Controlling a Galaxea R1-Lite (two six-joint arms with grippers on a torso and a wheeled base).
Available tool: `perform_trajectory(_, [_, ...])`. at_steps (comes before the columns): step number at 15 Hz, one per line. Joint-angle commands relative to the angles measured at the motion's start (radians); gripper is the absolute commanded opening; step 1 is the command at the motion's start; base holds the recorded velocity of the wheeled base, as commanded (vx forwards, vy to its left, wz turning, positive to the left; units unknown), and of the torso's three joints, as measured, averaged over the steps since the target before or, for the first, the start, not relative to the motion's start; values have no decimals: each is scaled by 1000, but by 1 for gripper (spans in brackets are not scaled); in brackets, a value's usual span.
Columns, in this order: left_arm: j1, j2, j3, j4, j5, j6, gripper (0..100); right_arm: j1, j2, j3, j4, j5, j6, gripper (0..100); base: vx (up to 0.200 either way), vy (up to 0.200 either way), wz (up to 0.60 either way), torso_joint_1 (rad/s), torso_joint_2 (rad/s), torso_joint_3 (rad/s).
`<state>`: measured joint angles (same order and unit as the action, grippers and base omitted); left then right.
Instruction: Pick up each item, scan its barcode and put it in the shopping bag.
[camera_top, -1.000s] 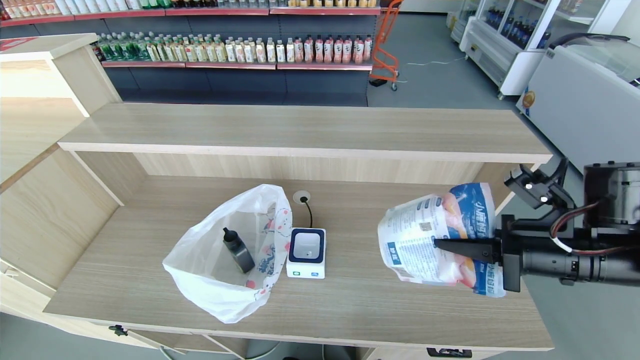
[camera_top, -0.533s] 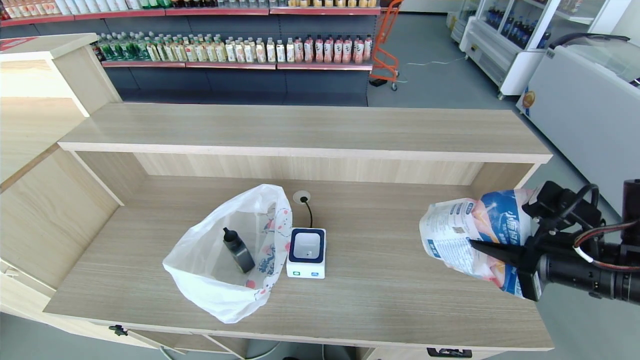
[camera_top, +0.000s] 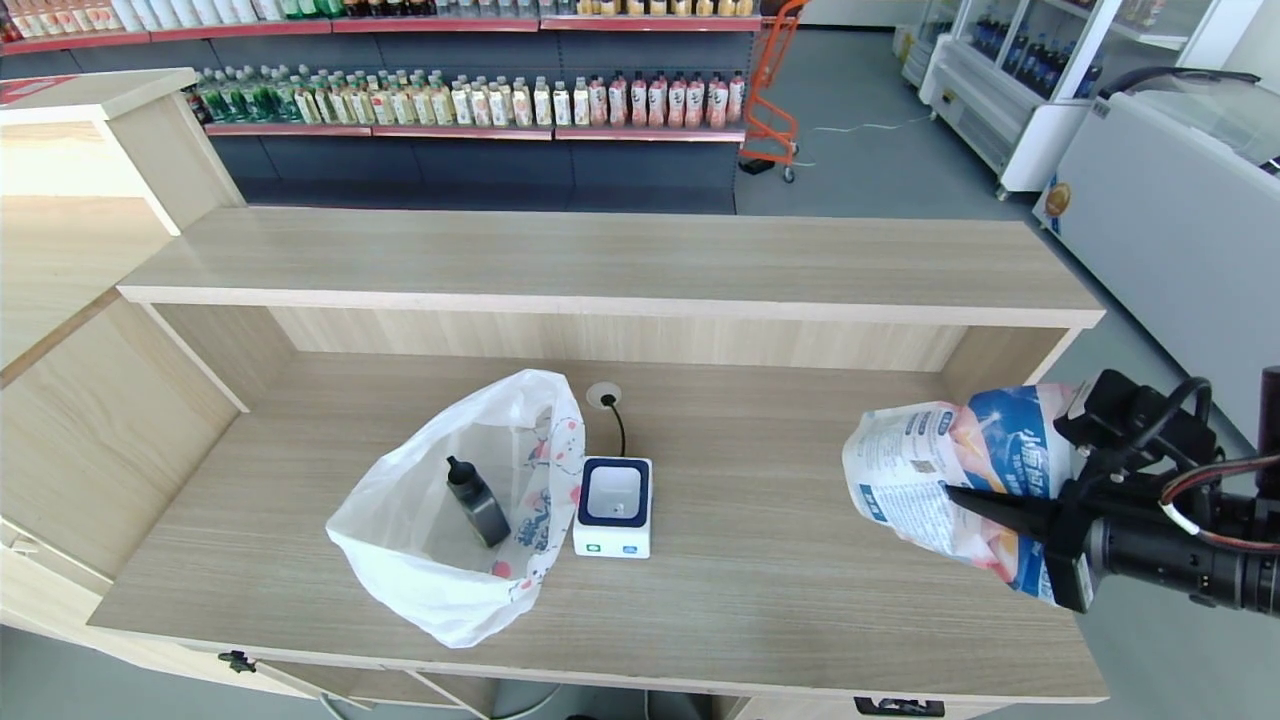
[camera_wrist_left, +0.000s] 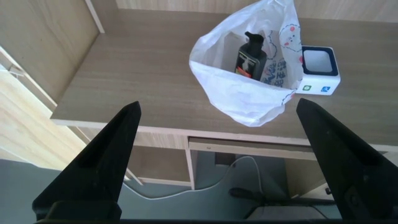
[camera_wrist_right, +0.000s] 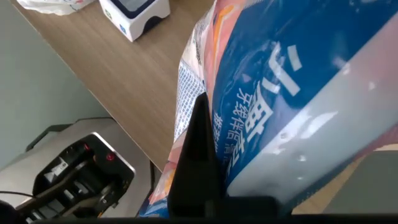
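Note:
A blue, white and orange pouch of dental floss picks hangs above the counter's right end, with my right gripper (camera_top: 1000, 505) shut on it. Up close the pouch (camera_wrist_right: 292, 99) covers most of the right wrist view, one dark finger (camera_wrist_right: 199, 155) pressed on it. The white shopping bag (camera_top: 450, 510) lies open on the counter left of centre, with a black bottle (camera_top: 476, 500) inside. A white barcode scanner (camera_top: 613, 505) stands just right of the bag. My left gripper (camera_wrist_left: 217, 162) is open, held off the counter's front edge, looking at the bag (camera_wrist_left: 249, 74), bottle (camera_wrist_left: 251, 55) and scanner (camera_wrist_left: 318, 70).
The wooden counter (camera_top: 700, 600) has a raised back ledge (camera_top: 610, 260) and side walls. A cable (camera_top: 617, 420) runs from the scanner to a grommet. Behind are drink shelves (camera_top: 470, 100), an orange cart (camera_top: 772, 90) and freezers (camera_top: 1170, 170).
My right gripper has turned the pouch and moved it a little to the right, away from the scanner toward the counter's right end, and is still moving. The bag, bottle and scanner have stayed put.

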<state>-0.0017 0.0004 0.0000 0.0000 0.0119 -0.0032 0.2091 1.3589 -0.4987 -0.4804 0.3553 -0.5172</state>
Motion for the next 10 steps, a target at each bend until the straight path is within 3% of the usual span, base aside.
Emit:
perform_trajectory(1, [0,0,0,0,0,0,100,-4,-4,-1,-1,1,0,0,0,200,0,-7,-2,2])
perform_trajectory(5, [0,0,0,0,0,0,100,-5,34,-38,-3,7,8,0,0,200,0,8,5,1])
perform_trajectory(10, [0,0,0,0,0,0,100,-4,243,-181,-6,5,-43,0,0,200,0,1,0,2])
